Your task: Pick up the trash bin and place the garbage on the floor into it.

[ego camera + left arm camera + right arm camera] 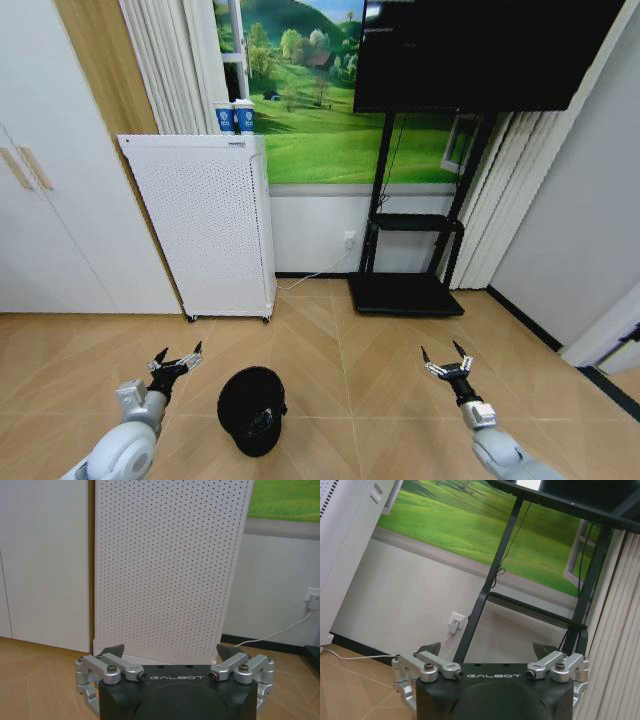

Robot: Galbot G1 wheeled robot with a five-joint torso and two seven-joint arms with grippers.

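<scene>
The trash bin (252, 409), small, round and black with a black bag lining, stands on the herringbone wood floor (340, 340) low in the head view, between my two arms. My left gripper (177, 359) hangs open to the left of the bin, well above the floor. Off to the bin's right, my right gripper (446, 358) is open too, with nothing between its fingers. In the left wrist view the open left gripper (170, 652) faces the white cabinet; in the right wrist view the open right gripper (488, 650) faces the wall. The garbage is out of view.
A tall white perforated cabinet (205, 225) on casters stands ahead to the left, with white cupboard doors (50, 200) beside it. A black TV stand (405, 290) with its screen (480, 50) stands ahead to the right. A cable runs to a wall socket (349, 240).
</scene>
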